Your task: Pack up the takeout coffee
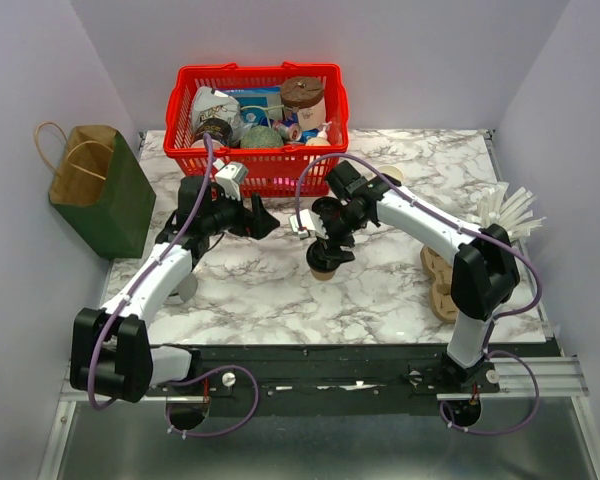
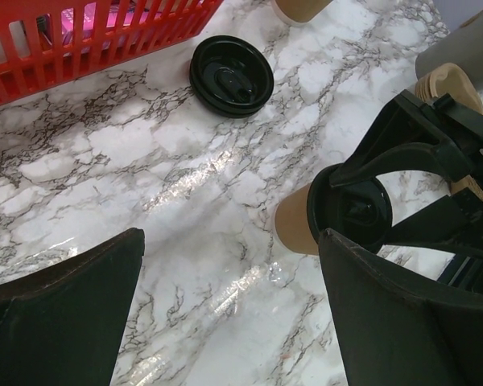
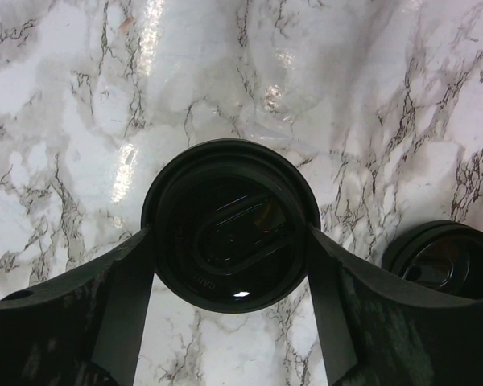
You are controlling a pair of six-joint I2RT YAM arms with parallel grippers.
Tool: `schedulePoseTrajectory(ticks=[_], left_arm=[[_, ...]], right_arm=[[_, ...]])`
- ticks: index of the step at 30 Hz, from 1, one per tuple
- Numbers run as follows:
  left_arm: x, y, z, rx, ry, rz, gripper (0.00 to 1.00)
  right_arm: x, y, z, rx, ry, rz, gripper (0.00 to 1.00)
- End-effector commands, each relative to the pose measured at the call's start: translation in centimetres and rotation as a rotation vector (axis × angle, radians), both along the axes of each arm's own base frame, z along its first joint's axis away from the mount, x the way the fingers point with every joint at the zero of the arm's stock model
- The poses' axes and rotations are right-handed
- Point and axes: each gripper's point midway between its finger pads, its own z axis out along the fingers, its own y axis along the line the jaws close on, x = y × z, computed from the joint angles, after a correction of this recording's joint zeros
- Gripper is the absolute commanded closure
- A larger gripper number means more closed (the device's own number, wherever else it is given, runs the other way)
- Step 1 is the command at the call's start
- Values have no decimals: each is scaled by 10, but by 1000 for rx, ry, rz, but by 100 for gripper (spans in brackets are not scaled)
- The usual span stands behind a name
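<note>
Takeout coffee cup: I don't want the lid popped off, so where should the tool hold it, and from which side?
Probably the tan wall just under the black lid, coming straight down. The takeout coffee cup stands upright with the lid's rim jutting out over the wall, so a grip beneath it should not slip upward. The right tool is above it, fingers either side.

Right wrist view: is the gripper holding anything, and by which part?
The right gripper clasps the black lid by opposite sides of its rim, the lid seated on the tan cup. The left gripper is open, holding nothing.
</note>
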Motion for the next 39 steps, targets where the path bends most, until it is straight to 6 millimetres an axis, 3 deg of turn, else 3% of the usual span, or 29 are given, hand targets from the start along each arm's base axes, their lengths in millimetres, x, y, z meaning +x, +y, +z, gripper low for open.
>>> schedulePoseTrajectory(ticks=[1, 8, 12, 17, 22, 28, 32, 39], left_arm=[[6, 2, 2, -13, -2, 14, 3], [8, 1, -1, -20, 14, 12, 3], [15, -1, 4, -34, -5, 12, 3], [18, -4, 5, -44, 6, 7, 3], [19, -5, 7, -46, 10, 1, 3], [18, -5, 6, -45, 12, -1, 3], [17, -4, 4, -42, 16, -2, 3], [16, -4, 3, -35, 12, -4, 3]], right_arm=[[-1, -8, -6, -52, 1, -14, 30], [8, -24, 19, -21, -16, -121, 32], [21, -49, 31, -16, 19, -224, 32], [51, -94, 33, -27, 34, -383, 32], [95, -141, 38, -17, 27, -552, 33], [133, -178, 33, -12, 45, -693, 32], [149, -187, 28, -22, 21, -725, 32], [158, -187, 21, -22, 20, -735, 30]])
